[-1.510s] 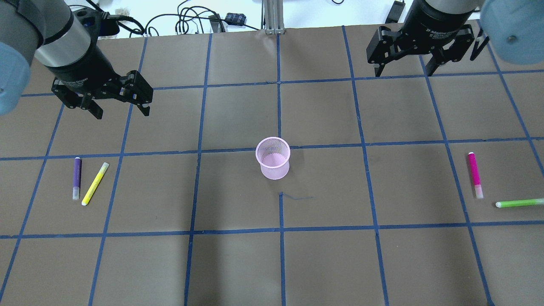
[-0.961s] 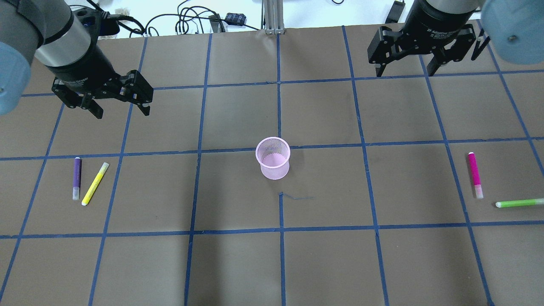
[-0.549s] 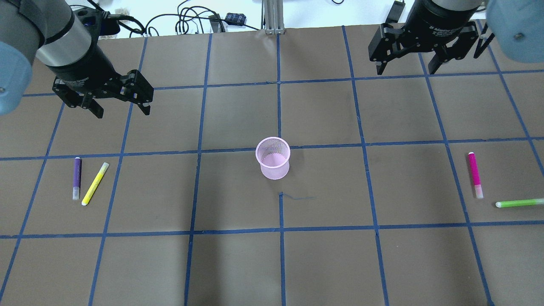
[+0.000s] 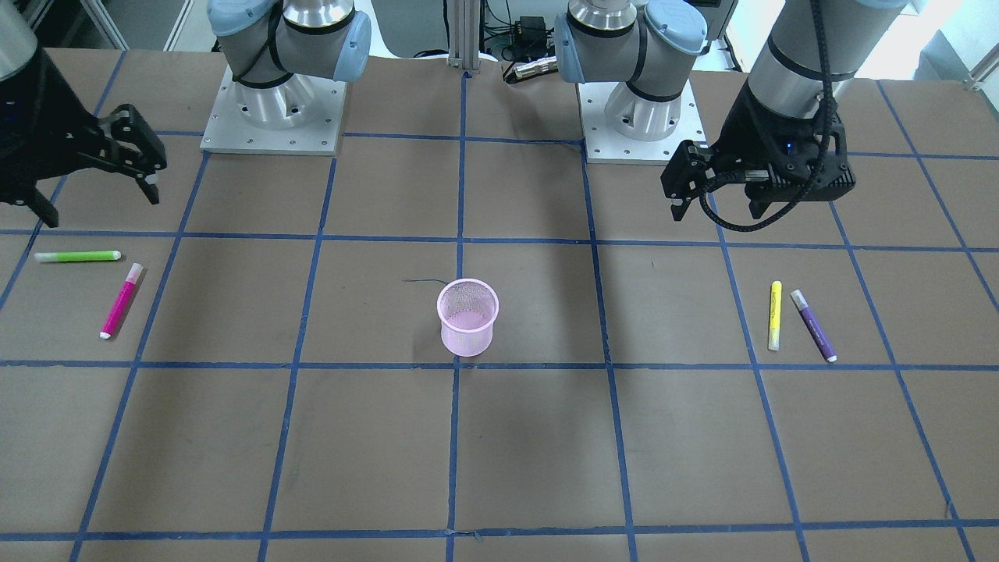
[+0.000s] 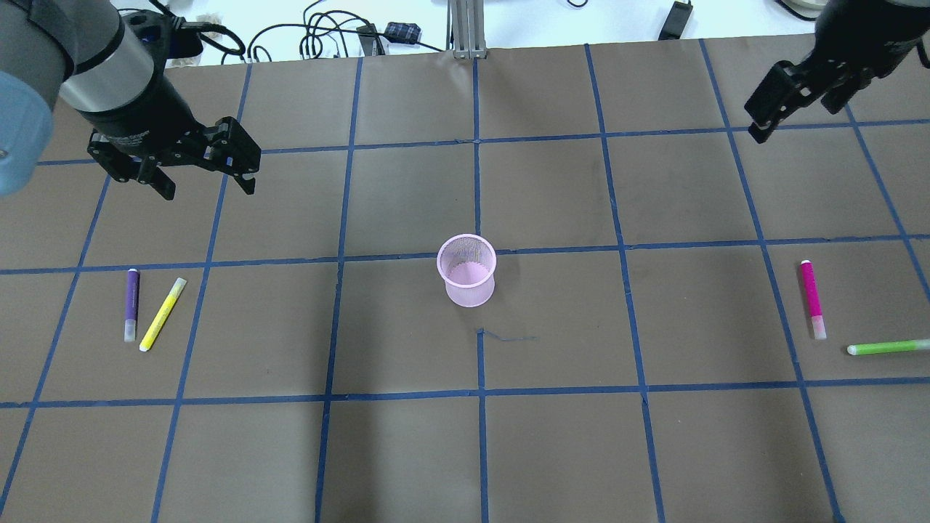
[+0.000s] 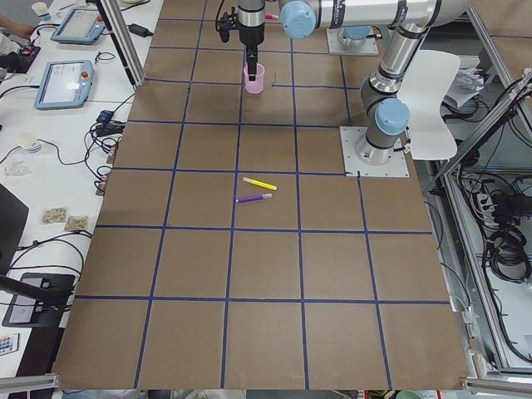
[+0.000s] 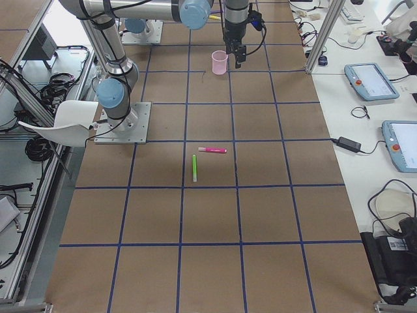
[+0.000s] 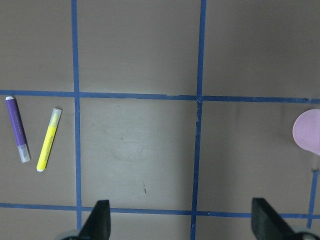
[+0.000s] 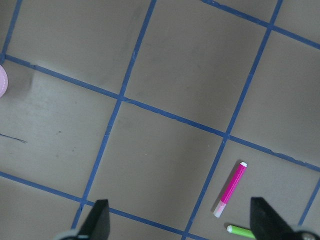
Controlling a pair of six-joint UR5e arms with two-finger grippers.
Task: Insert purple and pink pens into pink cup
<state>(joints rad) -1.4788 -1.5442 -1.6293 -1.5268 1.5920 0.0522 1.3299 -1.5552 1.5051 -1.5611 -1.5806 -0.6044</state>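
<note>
The pink mesh cup (image 5: 466,270) stands upright at the table's middle and also shows in the front view (image 4: 467,316). The purple pen (image 5: 131,305) lies flat on the left, next to a yellow pen (image 5: 163,314). The pink pen (image 5: 812,298) lies flat on the right. My left gripper (image 5: 209,190) is open and empty, above the table behind the purple pen (image 8: 17,129). My right gripper (image 4: 100,207) is open and empty, high at the far right, behind the pink pen (image 9: 230,189).
A green pen (image 5: 888,347) lies just in front of the pink pen near the right edge. The table is brown paper with a blue tape grid (image 5: 477,196). Cables and a metal post (image 5: 465,29) sit beyond the far edge.
My right gripper has swung right toward the table's far right edge and turned about its wrist. My left gripper has barely moved. The pens and cup are unmoved.
</note>
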